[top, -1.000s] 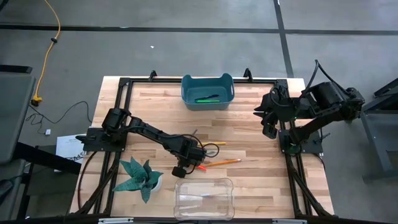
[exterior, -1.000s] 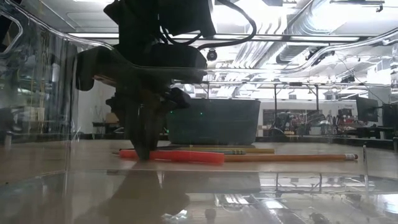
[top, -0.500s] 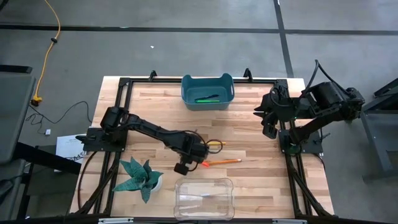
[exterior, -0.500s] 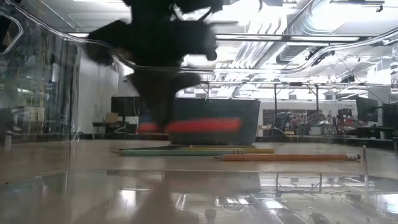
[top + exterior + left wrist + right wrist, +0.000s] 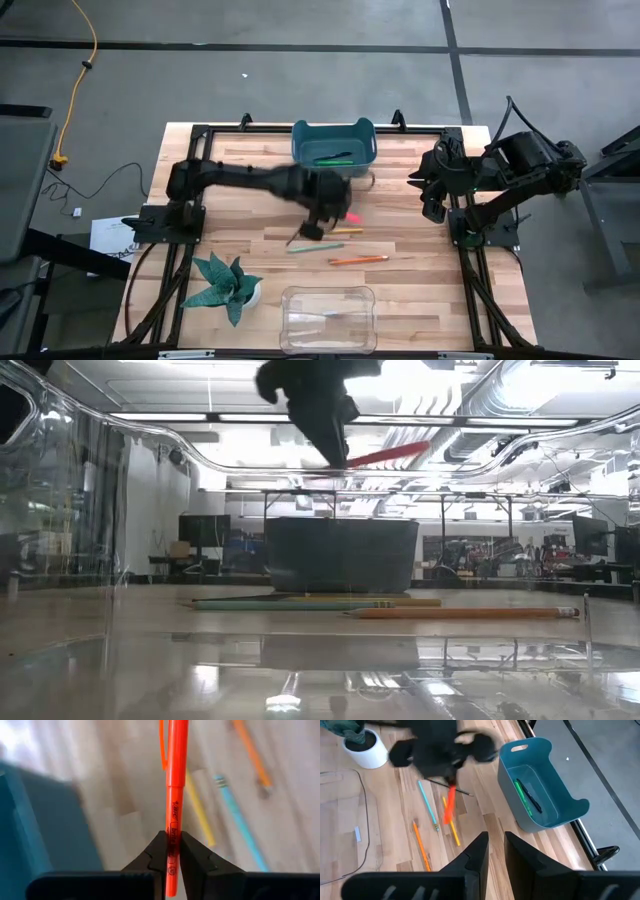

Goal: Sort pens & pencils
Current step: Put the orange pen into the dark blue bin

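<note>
"BIC" printed on the red pen (image 5: 173, 785) barrel, other print unreadable

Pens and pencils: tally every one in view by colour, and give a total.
Red pen, held in the left gripper: 1
Green pen, in the teal plastic bin: 1
Dark stick beside it in the bin: 1
Thin dark stick on the wood: 1
Orange pencil: 1
Yellow pencil: 1
Light teal pencil: 1
Total: 7

Bench middle is barred by the left arm (image 5: 250, 180) reaching across, its gripper (image 5: 335, 205) aloft just before the teal bin (image 5: 334, 146) at the far edge; pencils (image 5: 340, 245) litter the centre; the plant (image 5: 228, 285) and clear tray (image 5: 328, 319) crowd the near edge; right side lies open.
</note>
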`<state>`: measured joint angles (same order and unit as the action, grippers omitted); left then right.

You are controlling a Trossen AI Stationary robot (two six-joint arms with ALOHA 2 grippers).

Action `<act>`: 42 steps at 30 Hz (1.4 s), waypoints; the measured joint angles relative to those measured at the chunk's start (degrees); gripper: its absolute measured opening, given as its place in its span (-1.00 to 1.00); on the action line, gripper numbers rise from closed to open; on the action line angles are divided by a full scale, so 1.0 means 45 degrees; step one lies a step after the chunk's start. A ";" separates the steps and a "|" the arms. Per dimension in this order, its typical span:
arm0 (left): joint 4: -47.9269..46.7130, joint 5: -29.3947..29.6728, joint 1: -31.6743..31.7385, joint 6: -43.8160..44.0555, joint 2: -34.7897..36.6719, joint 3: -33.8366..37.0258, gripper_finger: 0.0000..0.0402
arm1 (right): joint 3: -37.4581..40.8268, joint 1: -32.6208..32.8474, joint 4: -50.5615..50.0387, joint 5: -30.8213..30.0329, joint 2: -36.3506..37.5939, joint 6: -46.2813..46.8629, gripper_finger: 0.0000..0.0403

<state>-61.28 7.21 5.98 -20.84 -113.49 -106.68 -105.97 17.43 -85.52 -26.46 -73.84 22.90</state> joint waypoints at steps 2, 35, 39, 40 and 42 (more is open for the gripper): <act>-0.0362 -0.0009 0.0699 -0.0248 0.0009 -0.0488 -0.87 | 0.0000 -0.0001 0.0000 0.0000 0.0000 0.0002 -0.75; -0.0387 -0.2405 0.6586 -0.3191 -0.0382 -0.1604 -0.86 | 0.0000 -0.0004 0.0107 -0.0559 0.0000 0.1250 -0.75; -0.0538 -0.2793 0.6587 -0.3299 -0.0672 -0.1617 -0.86 | 0.0000 -0.0004 0.0163 -0.0572 -0.0012 0.1299 -0.75; -0.0556 -0.2864 0.6587 -0.3306 -0.0718 -0.1614 -0.85 | 0.0000 -0.0004 0.0173 -0.0571 -0.0023 0.1346 -0.75; -0.0615 -0.2885 0.6587 -0.3339 -0.0736 -0.1603 -0.81 | 0.0000 -0.0004 0.0170 -0.0573 -0.0034 0.1497 -0.75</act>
<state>-64.04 -5.78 35.62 -35.86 -116.80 -113.89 -105.97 17.41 -84.75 -29.04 -74.00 29.63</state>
